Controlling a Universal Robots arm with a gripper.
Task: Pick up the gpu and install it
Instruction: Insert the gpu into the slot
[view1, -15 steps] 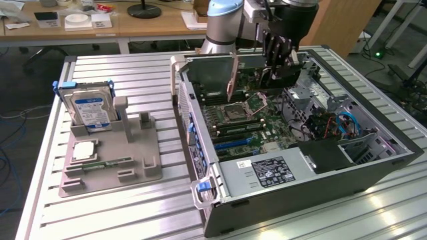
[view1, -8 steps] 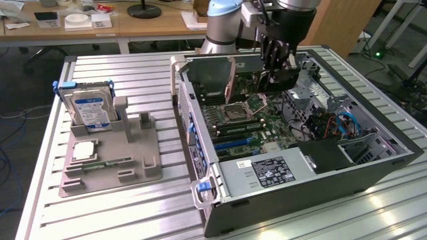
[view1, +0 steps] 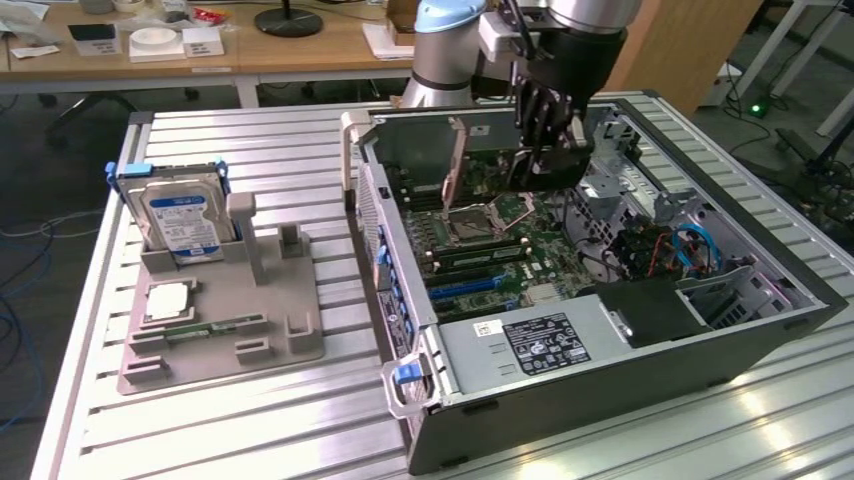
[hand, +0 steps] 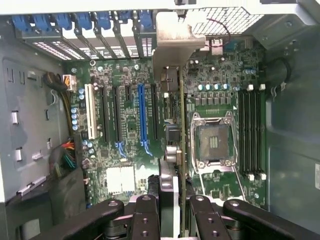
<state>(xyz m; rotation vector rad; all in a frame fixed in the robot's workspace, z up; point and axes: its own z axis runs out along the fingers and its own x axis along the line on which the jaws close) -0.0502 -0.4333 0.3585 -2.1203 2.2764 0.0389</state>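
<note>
Your tool (view1: 545, 150), black jointed metal fingers, is clamped narrow on the gpu (view1: 551, 170), a thin flat dark rectangular circuit card. In the wrist view the gpu (hand: 170, 85) runs edge-on out from btwn the fingers (hand: 145, 220), w/ its dull silvery metal bracket at the far end, near the blue slot clips.

The card hangs on edge inside the open dark grey sheet-metal PC case (view1: 627, 385), above the green motherboard (view1: 527, 255) and not seated. In the wrist view it lies btwn the long blue plastic expansion slot (hand: 142, 117) and the square metal-framed CPU socket (hand: 212, 142).

Arm pose: the silver and pale blue arm (view1: 447, 45) rises at the case's far side, and the glossy black wrist points approx straight down into the case.

On the exterior view's left, well apart from the tool, a matte grey plastic fixture (view1: 254, 300) sits on the ribbed aluminium surface (view1: 267, 440). It carries a boxy silver hard drive w/ blue-white label (view1: 184, 225) standing upright, and a small narrow green memory stick (view1: 214, 328) lying flat.
</note>
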